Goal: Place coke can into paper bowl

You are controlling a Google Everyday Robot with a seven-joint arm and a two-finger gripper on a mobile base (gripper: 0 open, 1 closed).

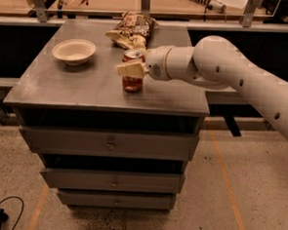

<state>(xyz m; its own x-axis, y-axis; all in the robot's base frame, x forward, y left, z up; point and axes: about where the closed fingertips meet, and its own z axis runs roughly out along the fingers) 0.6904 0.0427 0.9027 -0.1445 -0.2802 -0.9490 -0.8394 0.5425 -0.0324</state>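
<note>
The red coke can (132,81) stands upright on the grey table top, right of centre. My gripper (132,67) reaches in from the right on the white arm and sits at the can's upper half, covering part of it. The off-white paper bowl (74,51) sits empty on the table at the back left, well apart from the can and the gripper.
A brown-and-yellow snack bag (132,29) lies at the table's back edge, just behind the can. The grey table (77,88) is a cabinet with drawers below. A workbench with a rail runs behind it. A cable lies on the floor at lower left.
</note>
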